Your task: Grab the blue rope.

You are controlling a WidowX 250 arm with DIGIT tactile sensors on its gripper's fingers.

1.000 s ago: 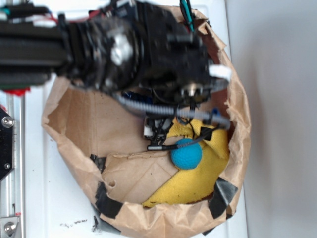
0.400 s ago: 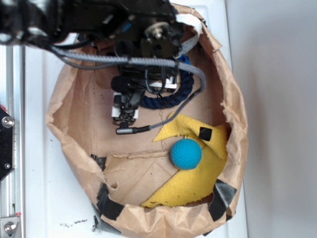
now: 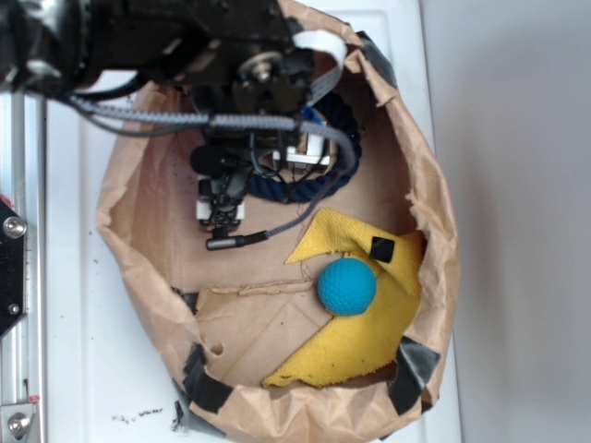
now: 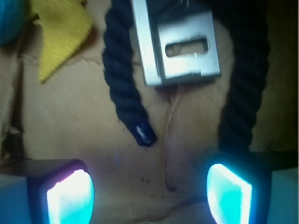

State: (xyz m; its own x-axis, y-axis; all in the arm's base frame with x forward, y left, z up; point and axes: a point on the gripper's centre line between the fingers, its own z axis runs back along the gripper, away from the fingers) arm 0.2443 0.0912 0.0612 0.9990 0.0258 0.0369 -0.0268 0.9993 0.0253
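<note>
Hovering over the blue rope [image 4: 122, 88]
We see our end effector [image 4: 149, 191] spread apart, only bare bag floor between its fingers.

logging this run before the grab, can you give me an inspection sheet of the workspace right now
Surface: crumpled brown paper bag lying open on a white tabletop; black tape patches along its lower rim.
Job's things: thick dark navy twisted rope curved on the bag floor, one shiny blue taped end showing in the wrist view, nothing gripping it.
Clutter: teal-blue ball resting on a yellow cloth; small black square on the cloth.
Grippers: hand open above the rope, glowing pads apart, one rope strand beside the right pad.
Cables: grey braided cable crossing the arm and looping down into the bag.
Surroundings: metal rail on the left edge, plain grey wall on the right.
</note>
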